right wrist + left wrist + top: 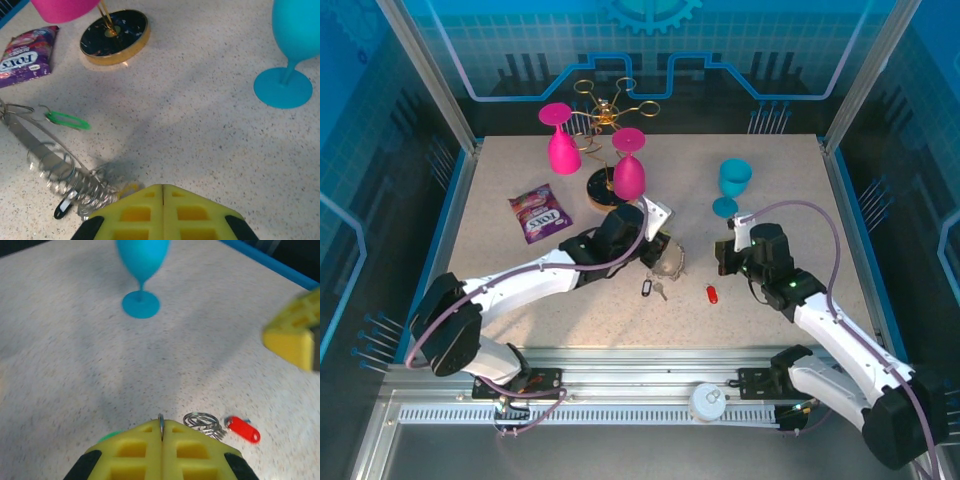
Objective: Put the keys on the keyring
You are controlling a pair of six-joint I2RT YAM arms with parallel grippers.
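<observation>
Speckled tabletop [800, 200] inside a blue-walled enclosure. The left jaws, at frame centre, are closed flat on a thin wire, judged to be the keyring [670, 265], apparently steadying its edge so that keys can be threaded. The right jaws, centre right, are closed with nothing between them. A red-tagged key [711, 294] lies just below the keyring, seemingly not yet threaded; a dark-tagged key hangs from the ring.

Shiny metal keys [202, 422], glossy red plastic tag [243, 429], matt speckled tabletop [75, 365].
</observation>
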